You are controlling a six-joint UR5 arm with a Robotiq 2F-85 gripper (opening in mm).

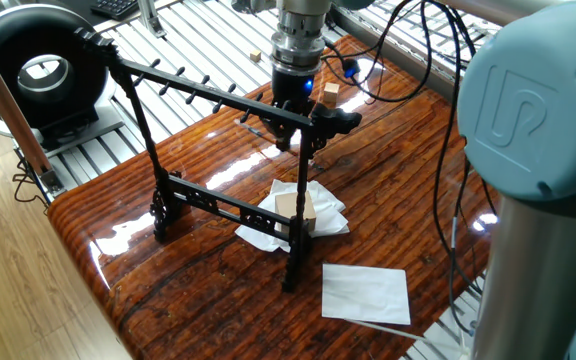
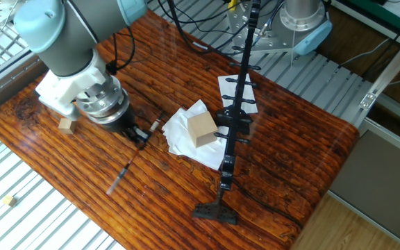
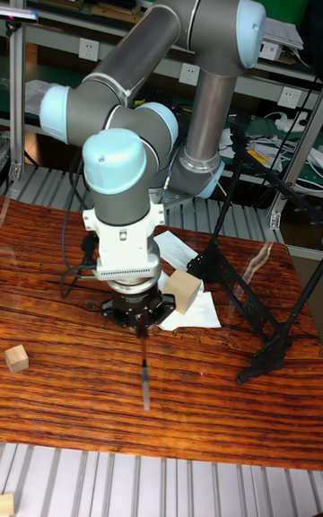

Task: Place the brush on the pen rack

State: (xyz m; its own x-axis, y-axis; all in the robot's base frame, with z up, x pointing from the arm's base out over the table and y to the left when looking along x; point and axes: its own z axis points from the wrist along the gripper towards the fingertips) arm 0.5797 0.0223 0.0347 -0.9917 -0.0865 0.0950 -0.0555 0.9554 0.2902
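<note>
While the arm carries it above the table (image 2: 61,180), the brush (image 2: 132,164) sits clamped in the gripper (image 2: 139,137); the jaws are closed on its upper part and the shaft hangs slantwise below them, tip lowest, clear of the wood in the tall fixed view. A small wooden cube (image 2: 65,125) lies to the left, untouched. To the right of the gripper comes the crumpled paper with a tan block (image 2: 201,128), then the pen rack (image 2: 236,111), apart from the brush. Judgement: the rack's top bar lies right of and above the brush, so the brush needs lifting to peg level.
</note>
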